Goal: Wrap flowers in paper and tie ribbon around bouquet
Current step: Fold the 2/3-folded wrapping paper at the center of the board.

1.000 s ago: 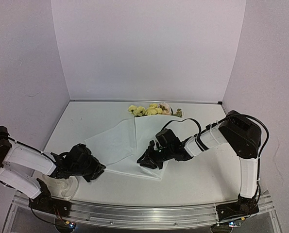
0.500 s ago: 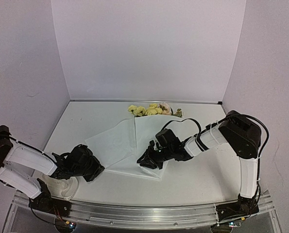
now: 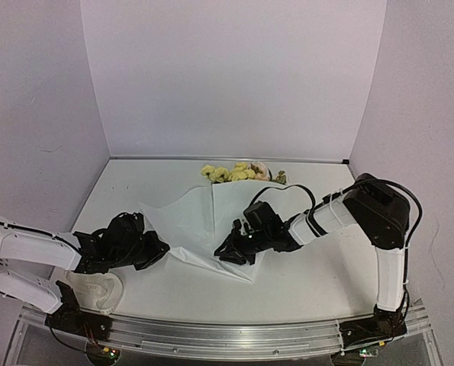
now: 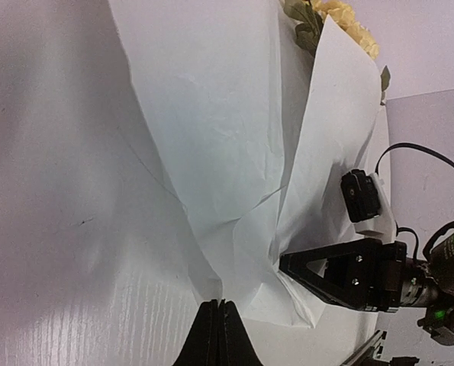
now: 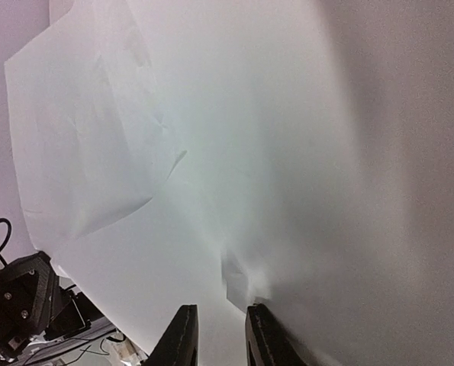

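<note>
Paper (image 3: 187, 219): white sheet spread ahead of both grippers. Left gripper (image 4: 218, 309): jaws closed, pinching the paper's near corner. Right gripper (image 5: 220, 320): fingers narrowly parted, tips on the paper; grip cannot be told. Flowers (image 3: 230, 173): beyond right gripper, at paper's far end.
</note>
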You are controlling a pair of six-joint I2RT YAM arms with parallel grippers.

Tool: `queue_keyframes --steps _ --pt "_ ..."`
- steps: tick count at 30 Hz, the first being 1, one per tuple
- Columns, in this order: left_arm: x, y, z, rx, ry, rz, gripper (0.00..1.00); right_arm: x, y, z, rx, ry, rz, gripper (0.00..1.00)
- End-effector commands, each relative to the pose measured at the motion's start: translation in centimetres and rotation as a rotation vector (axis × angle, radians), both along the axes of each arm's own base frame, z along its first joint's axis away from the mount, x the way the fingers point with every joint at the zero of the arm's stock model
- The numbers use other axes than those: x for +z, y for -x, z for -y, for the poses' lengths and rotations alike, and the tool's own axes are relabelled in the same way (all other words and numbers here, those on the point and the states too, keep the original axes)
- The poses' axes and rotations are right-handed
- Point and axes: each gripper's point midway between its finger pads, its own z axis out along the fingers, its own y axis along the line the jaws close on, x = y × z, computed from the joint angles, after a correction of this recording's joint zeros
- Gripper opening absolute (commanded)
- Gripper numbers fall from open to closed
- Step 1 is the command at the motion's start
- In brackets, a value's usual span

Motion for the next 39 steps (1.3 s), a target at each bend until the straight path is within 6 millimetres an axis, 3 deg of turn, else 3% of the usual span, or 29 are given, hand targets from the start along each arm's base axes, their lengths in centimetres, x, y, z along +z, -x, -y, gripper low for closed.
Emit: queue_keyframes --steps 1,7,15,26,39 --pt "-0.8 0.6 -0.3 -0.007 -0.033 -0.040 0.00 0.0 0.0 -0.1 0.046 0.036 0.038 0.23" --pt "-4.7 2.4 -1.6 0.036 -0.029 -0.163 0.00 1.0 0.8 0.6 0.128 0.098 0.076 0.23" --pt "-6.3 3.1 -2.0 0.055 -0.009 -0.204 0.00 0.7 3.1 2.2 0.270 0.218 0.107 0.24" --pt "-5.4 2.5 -1.4 0.029 -0.015 -0.169 0.00 1.2 6.8 3.8 0.554 0.439 0.248 0.29" --pt "-4.3 2.3 -1.0 0.005 -0.009 -0.137 0.00 1.3 7.2 2.8 0.643 0.612 0.442 0.33"
